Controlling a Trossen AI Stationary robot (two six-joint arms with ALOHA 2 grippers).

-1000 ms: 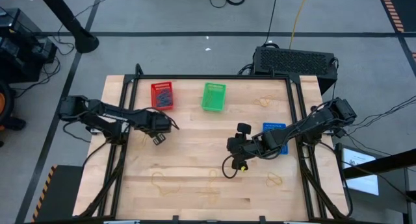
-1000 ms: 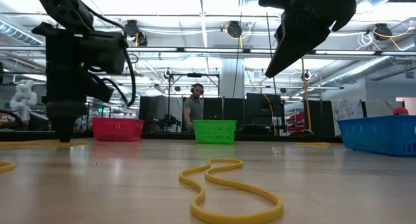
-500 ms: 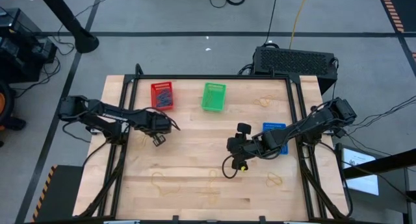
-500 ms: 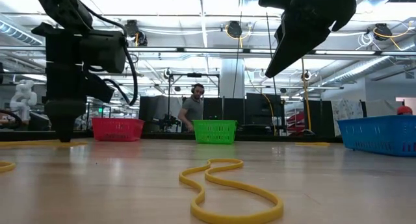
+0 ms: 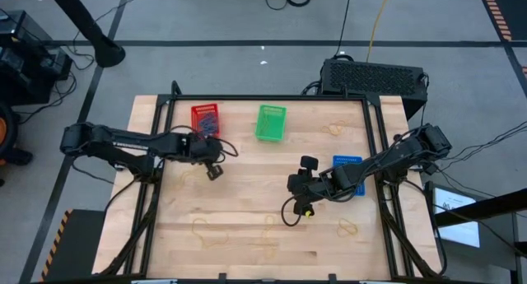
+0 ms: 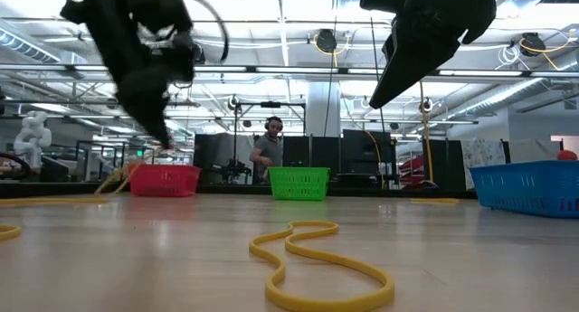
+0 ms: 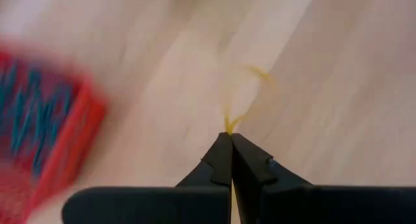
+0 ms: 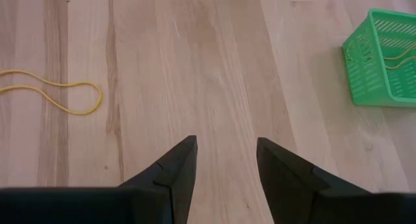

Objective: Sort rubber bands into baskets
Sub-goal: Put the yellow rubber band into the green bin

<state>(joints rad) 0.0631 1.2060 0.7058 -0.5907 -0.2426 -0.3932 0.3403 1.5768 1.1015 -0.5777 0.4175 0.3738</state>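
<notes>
The left gripper [image 7: 229, 138] has its fingers pressed together on a thin yellow rubber band [image 7: 250, 97], whose loop trails out beyond the tips over the pale wood. In the high view this gripper [image 5: 212, 170] sits left of centre, just below and right of the red basket [image 5: 205, 119]; the low view shows it raised in the upper left of the frame, the yellow strand hanging from it toward the red basket [image 6: 164, 180]. Blue bands lie inside that basket.

The right gripper [image 8: 225, 160] holds its fingers apart over bare bench, nothing between them. From above it [image 5: 297, 192] is right of centre, with the blue basket [image 5: 347, 164] just to its right. The green basket [image 5: 270, 122] stands at upper centre with yellow bands inside.

Loose yellow bands [image 5: 207, 231] are scattered along the lower part of the bench [image 5: 247, 185], another [image 5: 348, 228] at lower right, and one large loop [image 6: 317, 267] lies in the low view's foreground. A person [image 6: 268, 154] stands in the room behind.
</notes>
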